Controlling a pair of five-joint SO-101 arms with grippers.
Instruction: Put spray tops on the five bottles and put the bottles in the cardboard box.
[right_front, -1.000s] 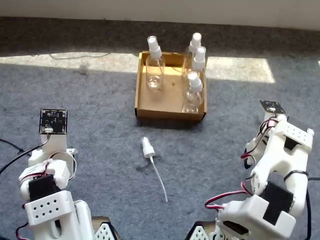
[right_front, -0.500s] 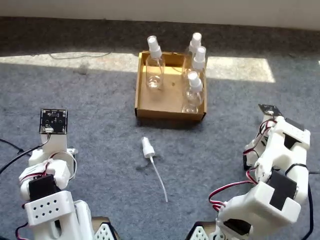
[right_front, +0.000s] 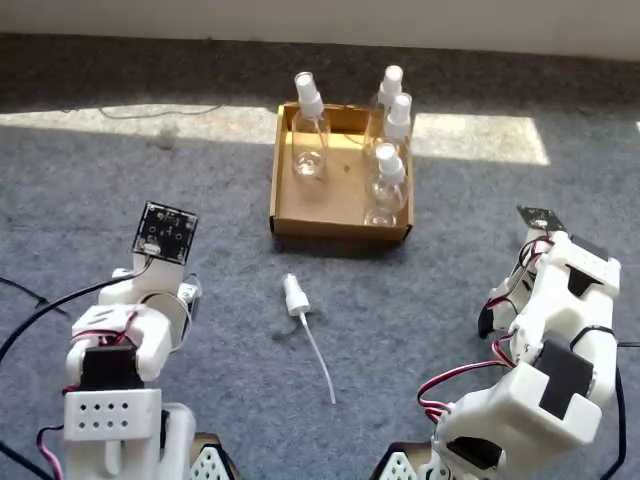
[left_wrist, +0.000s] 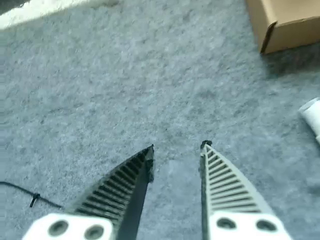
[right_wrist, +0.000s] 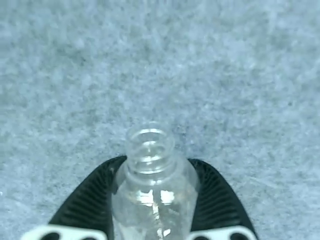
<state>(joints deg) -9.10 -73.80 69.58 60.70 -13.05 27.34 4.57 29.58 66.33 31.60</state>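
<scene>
Uncapped bottle (right_wrist: 150, 150): clear, neck open, clasped between the right gripper's (right_wrist: 156, 162) fingers over the grey carpet (right_front: 200, 230).
Loose spray top (right_front: 296, 296): lies on the carpet near the front of the cardboard box (right_front: 340, 222), its tube trailing toward the arms.
Capped bottles (right_front: 309, 135): four stand in the box, one at the left and three along the right.
Left gripper (left_wrist: 176, 150): fingers spread, nothing between them, over carpet near the spray top.

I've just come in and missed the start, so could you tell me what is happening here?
Spray bottles are being capped and boxed. Four capped bottles stand in the cardboard box. The right gripper is shut on the fifth bottle, whose neck is bare. The last spray top lies on the carpet in front of the box, and the left gripper hangs open nearby.
</scene>
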